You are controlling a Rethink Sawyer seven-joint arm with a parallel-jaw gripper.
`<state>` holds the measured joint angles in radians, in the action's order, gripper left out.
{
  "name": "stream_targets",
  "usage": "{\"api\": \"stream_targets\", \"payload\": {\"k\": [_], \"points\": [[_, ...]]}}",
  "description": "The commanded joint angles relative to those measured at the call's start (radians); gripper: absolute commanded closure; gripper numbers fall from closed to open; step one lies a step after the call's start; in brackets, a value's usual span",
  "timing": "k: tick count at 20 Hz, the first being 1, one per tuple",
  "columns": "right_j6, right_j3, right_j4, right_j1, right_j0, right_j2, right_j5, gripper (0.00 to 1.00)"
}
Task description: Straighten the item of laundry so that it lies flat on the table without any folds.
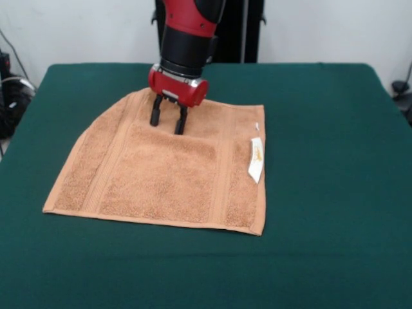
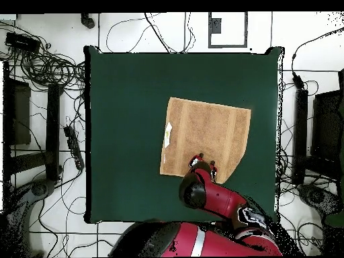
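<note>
Front view | gripper (image 1: 167, 120) fingers apart, tips on towel (image 1: 161, 177) far edge | cut-off far-left corner lies beside it

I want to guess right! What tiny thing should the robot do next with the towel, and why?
Probably pull the far left corner outward. The orange-tan terry towel lies mostly flat on the dark green felt table, but that corner looks cut off at a slant, maybe tucked under. The red and black gripper, jaws open, stands on the far edge beside it.
</note>
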<state>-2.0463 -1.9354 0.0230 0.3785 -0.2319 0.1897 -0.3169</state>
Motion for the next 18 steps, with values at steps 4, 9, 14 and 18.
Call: {"api": "stream_targets", "payload": {"k": [4, 9, 14, 18], "points": [[-0.217, 0.260, -0.145, -0.211, 0.028, -0.307, 0.060, 0.00], [-0.228, 0.261, -0.134, -0.212, 0.015, -0.330, 0.044, 0.00], [-0.236, 0.263, -0.104, -0.211, -0.011, -0.373, 0.029, 0.00], [-0.226, 0.267, -0.115, -0.201, 0.000, -0.374, 0.054, 0.00]]}}
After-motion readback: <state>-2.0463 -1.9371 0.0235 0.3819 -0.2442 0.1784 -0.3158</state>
